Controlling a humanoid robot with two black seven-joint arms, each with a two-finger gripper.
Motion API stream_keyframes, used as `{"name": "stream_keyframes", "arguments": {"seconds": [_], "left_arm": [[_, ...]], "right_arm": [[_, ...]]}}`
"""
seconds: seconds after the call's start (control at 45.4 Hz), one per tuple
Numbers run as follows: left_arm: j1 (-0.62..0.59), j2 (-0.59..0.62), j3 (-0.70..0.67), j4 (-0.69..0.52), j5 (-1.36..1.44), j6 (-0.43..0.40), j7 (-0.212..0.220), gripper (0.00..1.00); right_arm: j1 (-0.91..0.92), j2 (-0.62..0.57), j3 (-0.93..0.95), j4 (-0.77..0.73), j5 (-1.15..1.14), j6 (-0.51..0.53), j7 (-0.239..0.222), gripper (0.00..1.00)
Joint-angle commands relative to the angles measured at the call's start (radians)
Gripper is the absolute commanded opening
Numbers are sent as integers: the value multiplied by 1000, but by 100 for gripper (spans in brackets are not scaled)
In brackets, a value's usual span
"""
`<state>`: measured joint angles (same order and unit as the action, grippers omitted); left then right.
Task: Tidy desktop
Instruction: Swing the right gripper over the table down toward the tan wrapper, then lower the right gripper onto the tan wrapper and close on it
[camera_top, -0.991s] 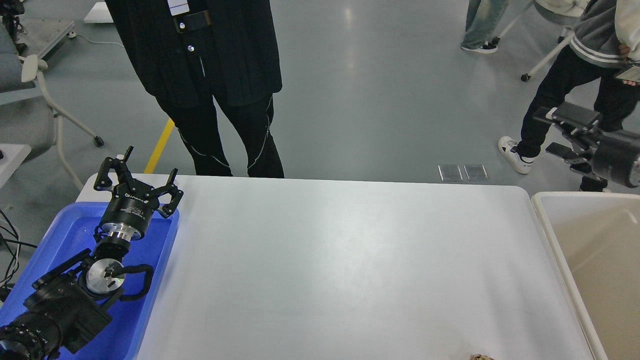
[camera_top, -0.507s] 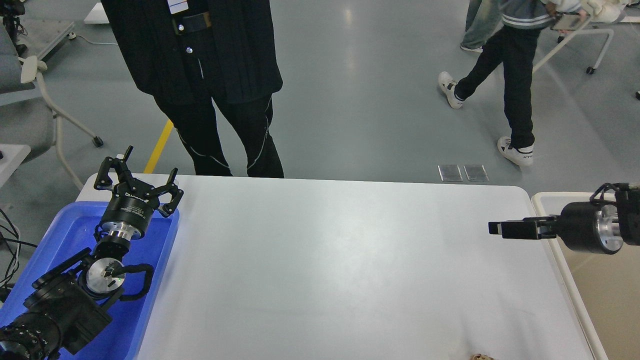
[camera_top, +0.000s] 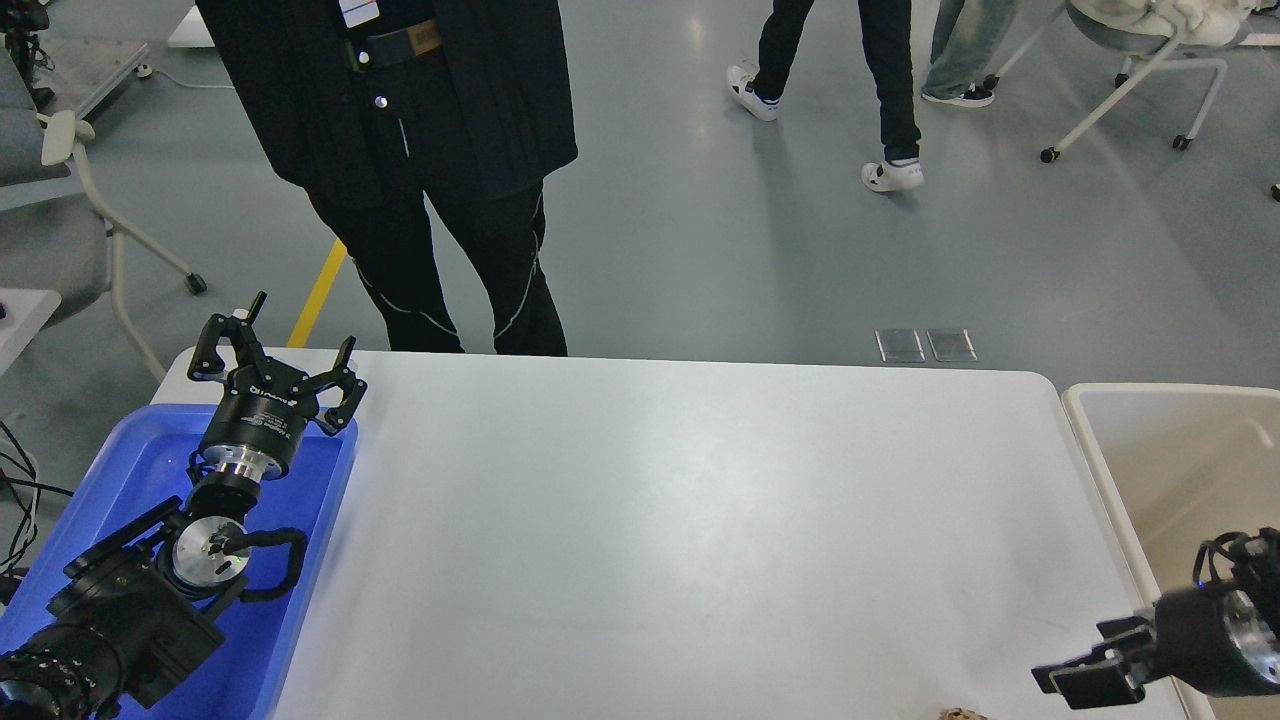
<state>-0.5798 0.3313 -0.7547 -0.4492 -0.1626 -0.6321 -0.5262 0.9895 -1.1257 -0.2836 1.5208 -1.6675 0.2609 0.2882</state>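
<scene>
The desktop (camera_top: 650, 520) is a large white tabletop with rounded corners that fills the middle of the head view. My left gripper (camera_top: 275, 345) is open and empty, with its fingers spread, over the far edge of the blue tray at the table's left end. My right gripper (camera_top: 1085, 672) is low at the table's front right corner, its two dark fingers slightly apart and holding nothing. A small brownish scrap (camera_top: 962, 714) lies at the table's front edge, just left of the right gripper and partly cut off by the frame.
A blue plastic tray (camera_top: 130, 450) sits under my left arm. A beige white-rimmed bin (camera_top: 1180, 450) stands off the table's right edge. A person in black (camera_top: 430, 150) stands at the far edge. Chairs stand at far left and far right.
My right arm has dropped from the table's right edge down to the front right corner. A person walking in the background has moved left and farther away. My left arm has not moved.
</scene>
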Motion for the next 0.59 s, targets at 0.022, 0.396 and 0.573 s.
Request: {"name": "stream_keyframes", "arguments": {"seconds": [0.022, 0.396, 0.573], "left_arm": [[0, 0, 0, 0, 0, -1, 0, 100], [0, 0, 0, 0, 0, 0, 0, 100], [0, 0, 0, 1, 0, 0, 0, 100]], "right_arm": [[-42, -2, -29, 55, -26, -3, 3, 100], [-54, 50, 1, 70, -11, -11, 37, 100], [-101, 98, 40, 45, -11, -17, 37, 100]]}}
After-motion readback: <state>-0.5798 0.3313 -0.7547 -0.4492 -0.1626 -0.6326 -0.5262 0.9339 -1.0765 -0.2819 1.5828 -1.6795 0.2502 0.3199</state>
